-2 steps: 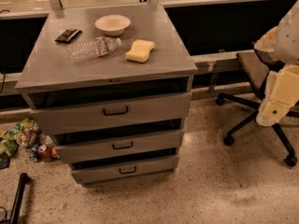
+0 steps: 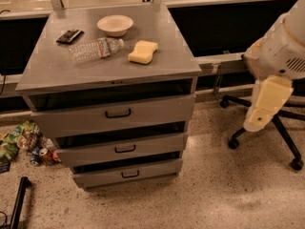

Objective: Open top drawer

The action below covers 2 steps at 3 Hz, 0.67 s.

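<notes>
– Grey sheet metal, so the top drawer (image 2: 114, 117) should be stiff and hard, nothing that gives under a grip. It sits right under the counter (image 2: 162, 68), the tallest front of the three, with a dark gap above its front panel.

– Heavy, would you say?

– Probably fairly heavy, a wide box on slides. I would expect it to need a firm, straight pull rather than a tug to one side.

– Where to take hold?

– The small black bar handle (image 2: 118, 113) at the centre of the front. It is thin and smooth, so it could slip out of a shallow grip; hooking well behind the bar looks safer.

– And the end effector (image 2: 265, 104)?

– Cream-coloured, hanging at the right, well apart from the drawers and in front of the office chair (image 2: 286, 128). I cannot tell whether it is open or closed; it holds nothing that I can see.

– Anything at risk?

– The bottle (image 2: 95, 48) lying on the counter might roll if the cabinet is jerked.
</notes>
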Tool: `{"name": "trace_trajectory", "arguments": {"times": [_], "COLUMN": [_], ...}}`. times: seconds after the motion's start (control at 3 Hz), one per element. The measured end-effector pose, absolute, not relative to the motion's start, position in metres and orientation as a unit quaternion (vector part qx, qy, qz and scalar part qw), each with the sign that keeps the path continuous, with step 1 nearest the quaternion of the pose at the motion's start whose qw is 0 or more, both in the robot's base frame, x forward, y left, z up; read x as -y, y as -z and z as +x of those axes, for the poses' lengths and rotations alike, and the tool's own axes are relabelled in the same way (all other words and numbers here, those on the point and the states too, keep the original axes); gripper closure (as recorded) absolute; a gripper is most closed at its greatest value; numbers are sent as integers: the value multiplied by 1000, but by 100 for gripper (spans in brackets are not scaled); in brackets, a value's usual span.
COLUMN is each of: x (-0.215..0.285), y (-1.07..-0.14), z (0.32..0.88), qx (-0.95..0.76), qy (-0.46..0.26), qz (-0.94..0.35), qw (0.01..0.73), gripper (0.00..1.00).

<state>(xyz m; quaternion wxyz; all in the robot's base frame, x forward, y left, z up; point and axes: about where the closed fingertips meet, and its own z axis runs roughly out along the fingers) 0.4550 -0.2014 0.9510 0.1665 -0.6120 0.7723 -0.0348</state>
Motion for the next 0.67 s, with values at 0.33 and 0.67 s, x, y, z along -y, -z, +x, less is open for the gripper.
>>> {"name": "trace_trajectory", "arguments": {"times": [0.33, 0.67], "x": [165, 132], "y": [-893, -868], "z": [475, 488], "qx": [-750, -727], "qy": [14, -16], "qz": [-638, -657], "qw": [173, 200], "gripper": [0, 0]}}
